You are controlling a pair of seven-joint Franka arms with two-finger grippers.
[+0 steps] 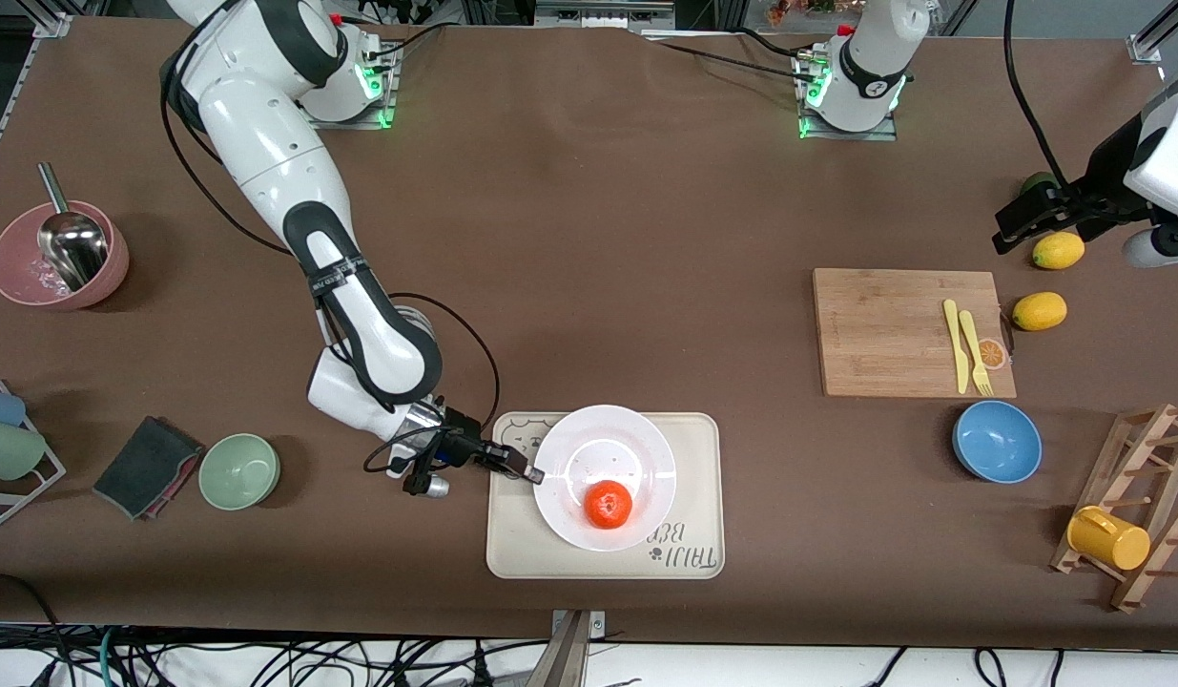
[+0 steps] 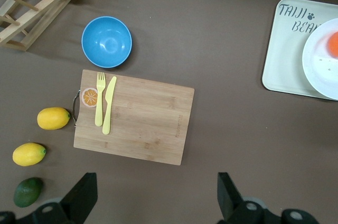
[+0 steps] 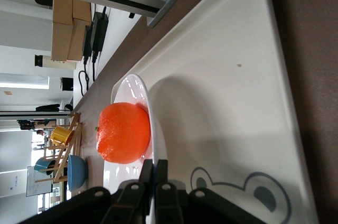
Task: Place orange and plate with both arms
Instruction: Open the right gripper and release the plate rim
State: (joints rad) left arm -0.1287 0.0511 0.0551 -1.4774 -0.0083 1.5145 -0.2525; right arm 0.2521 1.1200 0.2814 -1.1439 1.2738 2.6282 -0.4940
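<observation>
My right gripper (image 1: 529, 471) pinches the rim of the plate (image 1: 589, 458), which is just above the tray (image 1: 703, 496) with the orange (image 1: 608, 504) in it. If I tilt, the orange may roll off; a thin rim could slip. My left gripper (image 1: 1013, 229) waits open over the lemons (image 1: 1057, 250). One plate, one orange, two lemons

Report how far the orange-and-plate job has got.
Done: the orange sits on the plate, and the plate is held just above the tray. In hand: the right gripper is shut on the plate's rim. The left gripper waits open over the table by the lemons. Left: set down and release the plate and withdraw.
</observation>
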